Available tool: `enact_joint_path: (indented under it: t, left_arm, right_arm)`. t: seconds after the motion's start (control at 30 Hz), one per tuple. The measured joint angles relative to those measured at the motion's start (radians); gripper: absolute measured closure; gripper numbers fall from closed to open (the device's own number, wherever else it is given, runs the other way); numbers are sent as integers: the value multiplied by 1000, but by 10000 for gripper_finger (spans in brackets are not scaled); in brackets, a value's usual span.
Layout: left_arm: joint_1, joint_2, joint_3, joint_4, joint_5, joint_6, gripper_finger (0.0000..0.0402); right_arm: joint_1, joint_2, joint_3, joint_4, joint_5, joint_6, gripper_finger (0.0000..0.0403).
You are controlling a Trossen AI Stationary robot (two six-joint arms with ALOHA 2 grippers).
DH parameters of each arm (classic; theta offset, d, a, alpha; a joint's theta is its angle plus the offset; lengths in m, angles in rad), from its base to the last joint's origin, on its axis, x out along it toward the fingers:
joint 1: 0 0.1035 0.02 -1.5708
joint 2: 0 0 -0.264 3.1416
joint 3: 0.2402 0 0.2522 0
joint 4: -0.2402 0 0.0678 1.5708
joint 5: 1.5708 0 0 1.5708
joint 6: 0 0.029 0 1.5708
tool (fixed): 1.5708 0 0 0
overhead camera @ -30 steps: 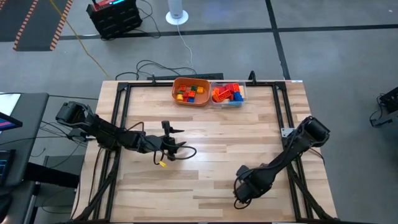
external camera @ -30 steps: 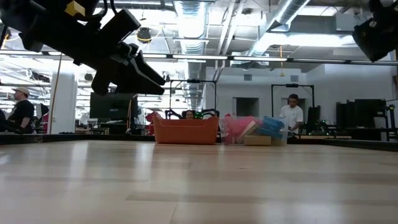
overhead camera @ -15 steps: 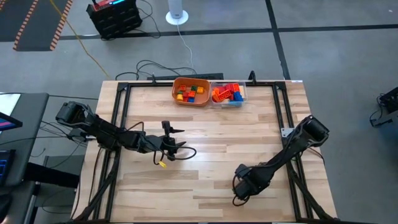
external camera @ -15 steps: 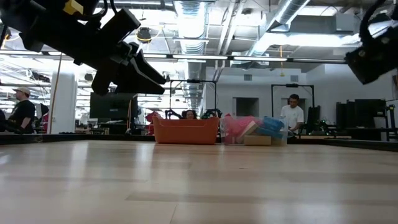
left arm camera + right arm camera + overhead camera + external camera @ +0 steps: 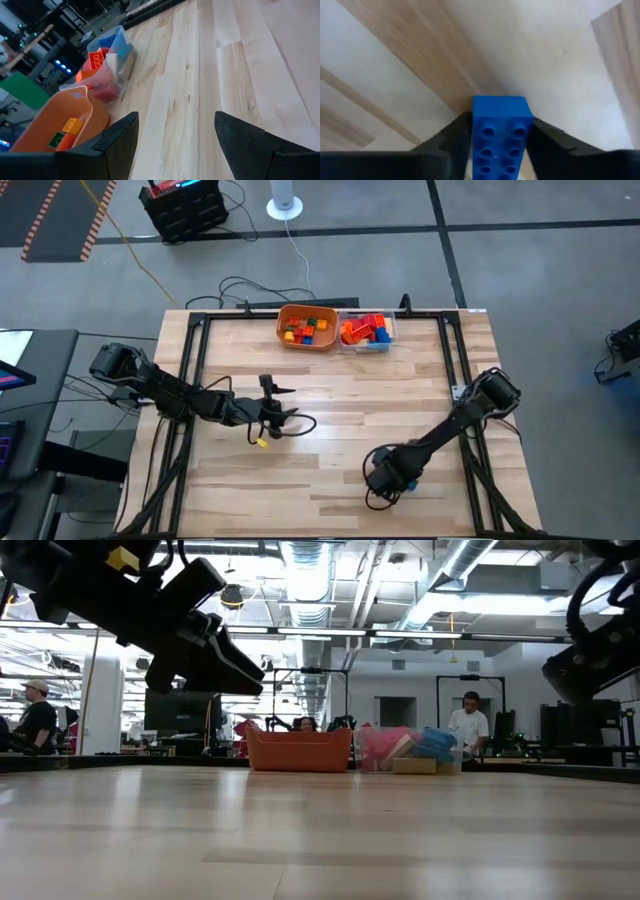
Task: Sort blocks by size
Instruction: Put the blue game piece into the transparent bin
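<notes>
- Desk: one light wood desk with a black frame; most of it is bare.
- Left arm: unchanged from a second ago, parked over the desk's left middle. Left claw stands wide with nothing in it, its fingers framing bare wood in the left wrist view.
- Right arm: the change is here. Right claw has slid a little leftward along the near edge and its jaws have drawn in from wide. In the right wrist view they now sit tight against both sides of one long blue block.
- Judgement: looks like a fresh pick just closing; the block is still down at desk level, lift not yet started. As a long piece it likely belongs with the long ones.
- Orange bowl: one, at the far edge, holding small cubes; I can pick out roughly six to eight in yellow, green, orange and red, exact count unclear.
- Clear plastic container: one, touching the bowl's right side, with orange, red and blue bricks, about four or five, piled so no firm count.
- Loose blocks on the desk: only the blue one seen.
</notes>
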Motion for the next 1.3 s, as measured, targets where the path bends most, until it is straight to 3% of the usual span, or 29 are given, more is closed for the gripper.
enact_joint_path:
  t: [0.13, 0.37, 0.57, 0.7, 0.87, 1.03, 1.17, 1.3]
  left_arm:
    - [0, 0, 0, -3, 0, -79, 148]
    - [-23, 0, 0, -24, 20, -232, 148]
    - [-156, -50, 0, 25, -67, -250, 148]
    - [-230, -107, 0, -13, -155, -250, 148]
    - [-266, -150, 0, -105, -246, -270, 148]
    - [-267, -159, 0, -179, -257, -327, 148]
    - [-267, -159, 0, -210, -260, -349, 148]
    - [-267, -159, 0, -208, -268, -344, 148]
  right_arm:
    - [-28, -4, 21, -31, 18, -81, 241]
    - [-156, -93, 66, -173, 355, -322, 241]
    - [-384, -238, 63, -127, 610, -681, 241]
    - [-583, -317, 63, 59, 700, -954, 241]
    - [-835, -330, 63, 342, 666, -1213, 241]
    - [-1031, -247, 64, 447, 536, -1292, 239]
    - [-1113, -177, 63, 443, 451, -1296, 227]
    - [-1124, -159, 63, 456, 417, -1291, 204]
